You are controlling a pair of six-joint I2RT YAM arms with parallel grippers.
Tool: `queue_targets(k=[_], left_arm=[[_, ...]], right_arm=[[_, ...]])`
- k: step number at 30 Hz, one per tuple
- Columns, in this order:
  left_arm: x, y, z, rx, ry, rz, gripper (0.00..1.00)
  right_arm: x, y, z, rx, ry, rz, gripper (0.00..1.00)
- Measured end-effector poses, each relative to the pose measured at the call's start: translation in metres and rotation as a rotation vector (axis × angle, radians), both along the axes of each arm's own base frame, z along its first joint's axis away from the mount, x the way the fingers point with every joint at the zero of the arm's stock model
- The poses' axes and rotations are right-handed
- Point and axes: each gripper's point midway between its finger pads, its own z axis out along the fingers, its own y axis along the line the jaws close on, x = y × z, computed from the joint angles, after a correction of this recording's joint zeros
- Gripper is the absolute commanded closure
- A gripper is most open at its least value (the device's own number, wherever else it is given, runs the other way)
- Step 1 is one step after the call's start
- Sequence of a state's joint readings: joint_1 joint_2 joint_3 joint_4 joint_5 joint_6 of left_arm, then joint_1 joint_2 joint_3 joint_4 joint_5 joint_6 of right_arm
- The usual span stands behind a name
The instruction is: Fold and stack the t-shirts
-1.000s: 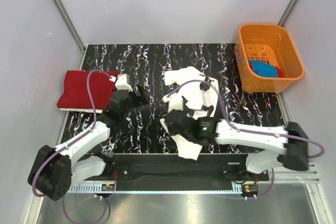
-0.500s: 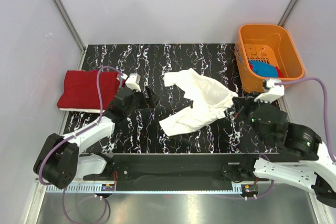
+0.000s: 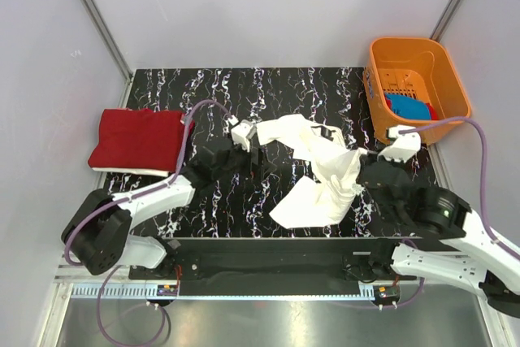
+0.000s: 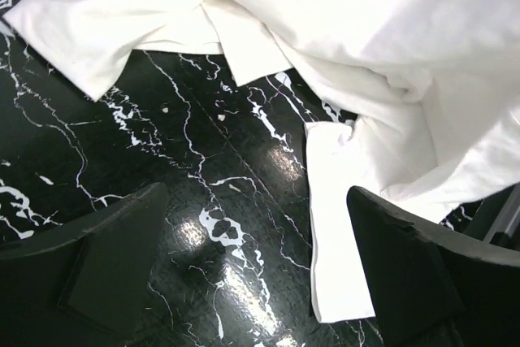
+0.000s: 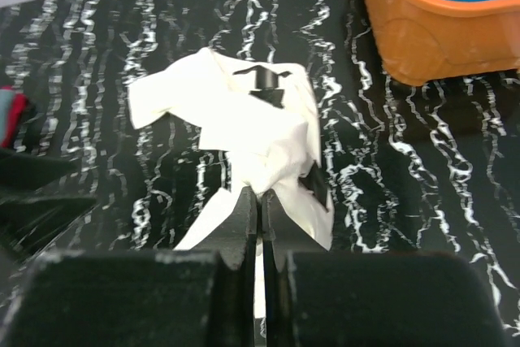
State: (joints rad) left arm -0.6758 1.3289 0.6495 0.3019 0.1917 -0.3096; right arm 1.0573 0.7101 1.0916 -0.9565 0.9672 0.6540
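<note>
Pinching one white tee (image 3: 317, 160), the right gripper (image 5: 260, 201) is clamped, left gripper (image 4: 256, 258) gaping; one red tee (image 3: 134, 137), one blue tee (image 3: 406, 106).

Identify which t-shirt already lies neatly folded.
The red t-shirt, at the table's left; the white t-shirt is crumpled, the blue t-shirt sits in the orange basket.

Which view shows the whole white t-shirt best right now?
Top external: the white t-shirt shows nearly whole, crumpled mid-table. Left wrist catches only its folds and an edge; right wrist shows it bunched, pinched by the right fingers.
</note>
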Motion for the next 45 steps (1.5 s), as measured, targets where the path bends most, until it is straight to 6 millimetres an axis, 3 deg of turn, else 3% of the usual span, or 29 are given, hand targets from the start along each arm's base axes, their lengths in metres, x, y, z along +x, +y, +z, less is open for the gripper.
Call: queue_targets(k=[5, 9, 13, 17, 19, 20, 21, 24, 25, 27, 31, 33, 36, 39, 45], left_arm=[[0.003, -0.015, -0.003, 0.051, -0.003, -0.045, 0.09], [0.010, -0.022, -0.017, 0.097, 0.037, -0.055, 0.11], [0.006, -0.024, -0.032, 0.148, 0.076, -0.077, 0.12], [0.002, -0.030, -0.037, 0.181, 0.098, -0.096, 0.12], [0.002, -0.030, -0.037, 0.189, 0.096, -0.088, 0.12], [0.003, -0.030, -0.037, 0.192, 0.094, -0.080, 0.12], [0.006, -0.027, -0.038, 0.199, 0.093, -0.060, 0.11], [0.013, -0.017, -0.042, 0.223, 0.108, 0.000, 0.11], [0.016, -0.011, -0.044, 0.227, 0.123, 0.029, 0.10], [0.023, 0.000, -0.047, 0.228, 0.147, 0.080, 0.08], [0.047, 0.029, -0.048, 0.204, 0.187, 0.215, 0.06], [0.056, 0.041, -0.048, 0.201, 0.192, 0.272, 0.05], [0.055, 0.047, -0.048, 0.202, 0.189, 0.307, 0.04], [0.052, 0.052, -0.044, 0.200, 0.178, 0.328, 0.03], [0.052, 0.058, -0.036, 0.188, 0.155, 0.362, 0.03]], right_arm=[[0.016, 0.003, -0.014, -0.091, 0.025, -0.074, 1.00], [0.041, -0.011, -0.042, -0.118, 0.099, -0.170, 1.00], [0.062, -0.028, -0.070, -0.063, 0.190, -0.227, 1.00], [0.087, -0.045, -0.083, 0.054, 0.246, -0.269, 1.00], [0.105, -0.056, -0.095, 0.117, 0.285, -0.295, 0.87], [0.112, -0.060, -0.103, 0.134, 0.310, -0.305, 0.47], [0.120, -0.061, -0.114, 0.152, 0.347, -0.311, 0.30], [0.131, -0.043, -0.143, 0.185, 0.450, -0.228, 0.20], [0.131, -0.035, -0.146, 0.204, 0.462, -0.187, 0.26], [0.128, -0.013, -0.151, 0.240, 0.483, -0.079, 0.39], [0.107, 0.042, -0.157, 0.226, 0.525, 0.136, 0.46], [0.083, 0.080, -0.165, 0.210, 0.548, 0.275, 0.48], [0.034, 0.121, -0.183, 0.177, 0.606, 0.439, 0.46], [-0.002, 0.146, -0.197, 0.133, 0.656, 0.534, 0.45], [-0.045, 0.186, -0.227, -0.001, 0.723, 0.625, 0.47]])
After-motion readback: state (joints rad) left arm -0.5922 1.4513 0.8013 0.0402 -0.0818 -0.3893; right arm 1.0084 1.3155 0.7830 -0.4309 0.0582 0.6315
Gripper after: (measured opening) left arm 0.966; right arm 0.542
